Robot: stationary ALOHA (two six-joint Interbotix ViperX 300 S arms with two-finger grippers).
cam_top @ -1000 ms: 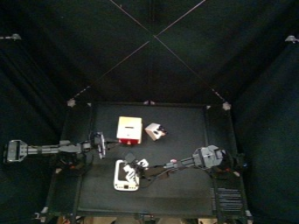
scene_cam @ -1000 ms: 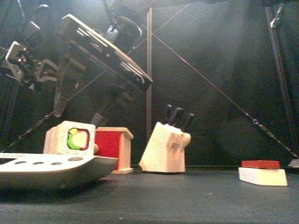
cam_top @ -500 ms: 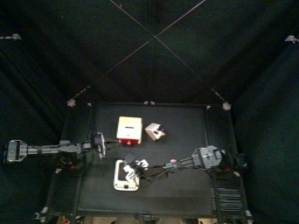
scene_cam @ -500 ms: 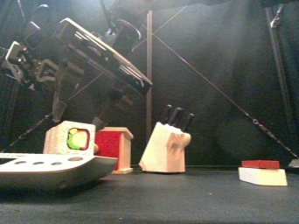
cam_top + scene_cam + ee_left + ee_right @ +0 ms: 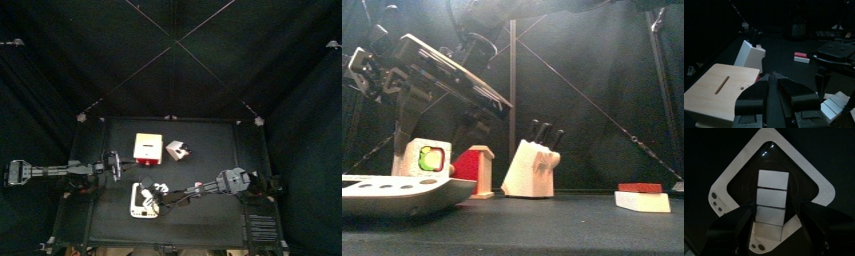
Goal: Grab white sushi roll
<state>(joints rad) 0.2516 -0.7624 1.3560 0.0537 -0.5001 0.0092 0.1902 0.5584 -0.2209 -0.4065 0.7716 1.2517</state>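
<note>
**Right arm closes in on the tray**

The right gripper [image 5: 771,220] has eased lower over the white tray [image 5: 142,203] at the table's near left since a second ago, so the grab looks close. Its jaws are spread wide, empty, straddling the roll [image 5: 771,198]: a row of white square blocks in the tray's dark well. The left gripper [image 5: 775,95] rests clenched near the wooden box [image 5: 721,90].

The right gripper [image 5: 771,235] hung directly over the white tray [image 5: 731,178], jaws spread either side of the row of white sushi pieces [image 5: 771,198]. Bare tray floor flanked the row. The toaster [image 5: 147,149] and knife block [image 5: 178,152] stood close together.
</note>
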